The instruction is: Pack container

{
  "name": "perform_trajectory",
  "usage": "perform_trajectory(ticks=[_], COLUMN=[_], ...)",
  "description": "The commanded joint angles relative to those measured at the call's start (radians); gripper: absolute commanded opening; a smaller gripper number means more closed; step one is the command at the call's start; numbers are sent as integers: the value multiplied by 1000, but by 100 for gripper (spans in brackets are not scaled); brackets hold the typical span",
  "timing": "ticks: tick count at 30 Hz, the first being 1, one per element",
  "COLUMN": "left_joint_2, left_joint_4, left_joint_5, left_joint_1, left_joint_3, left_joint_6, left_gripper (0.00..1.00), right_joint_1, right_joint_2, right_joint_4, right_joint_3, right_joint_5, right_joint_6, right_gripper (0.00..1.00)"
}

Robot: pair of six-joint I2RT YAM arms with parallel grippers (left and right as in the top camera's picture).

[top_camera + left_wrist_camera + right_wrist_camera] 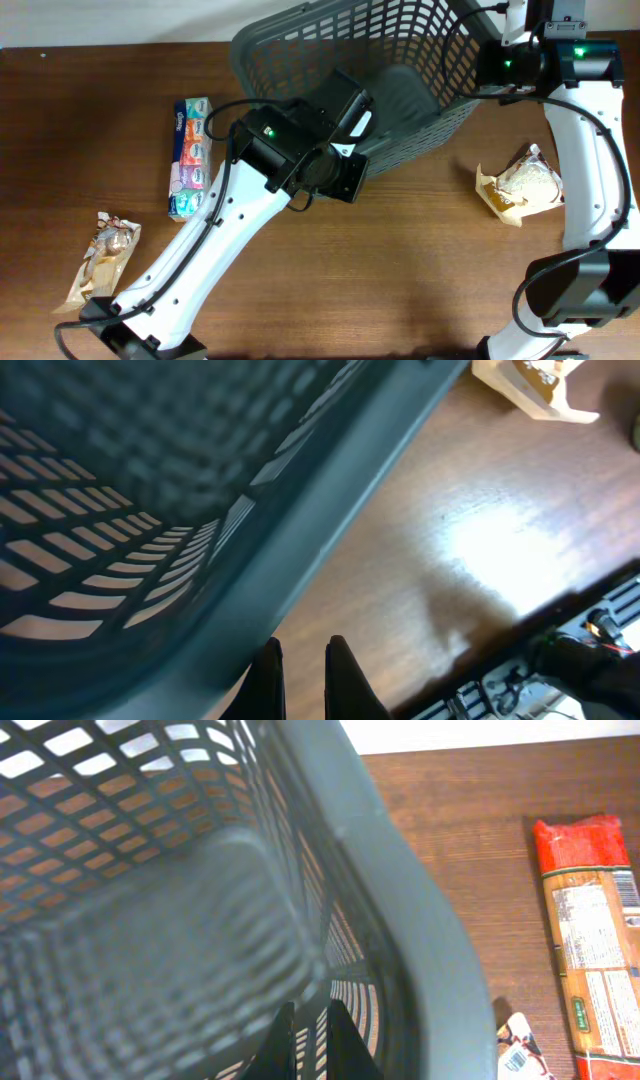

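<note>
1. Evidently the container [330, 45] sat at the far middle of the bench [400, 270], seemingly tipped, with no goods showing inside.
2. The left end effector [303, 660] was at its near rim, narrowed to a slit; I could not confirm a hold.
3. The right end effector [312, 1025], equally narrow, appeared to pinch the lattice wall at the far right.
4. I judged the step to be positioning the container, with packing not begun: the tissue pack [190, 158], snack packet [105, 262] and pale bag [522, 185] lay outside it.
5. The next move called for settling it flat, letting go, then reaching for an item.
</note>
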Motion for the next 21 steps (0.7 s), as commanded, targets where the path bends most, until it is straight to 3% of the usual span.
perform_trajectory(ticks=[1, 12, 21], left_joint_2=[9, 9, 2], left_joint_4=[5, -24, -70], left_joint_5=[-72, -203, -230], left_joint_1=[0, 6, 114], left_joint_3=[16, 16, 16], left_joint_6=[-10, -64, -70], left_gripper=[2, 2, 2], right_joint_1=[8, 8, 8], right_joint_2=[4, 4, 3], right_joint_4=[-30, -86, -143], right_joint_3=[14, 14, 14], right_joint_5=[2, 2, 21], right_joint_6=[-9, -9, -10], right_gripper=[4, 4, 4])
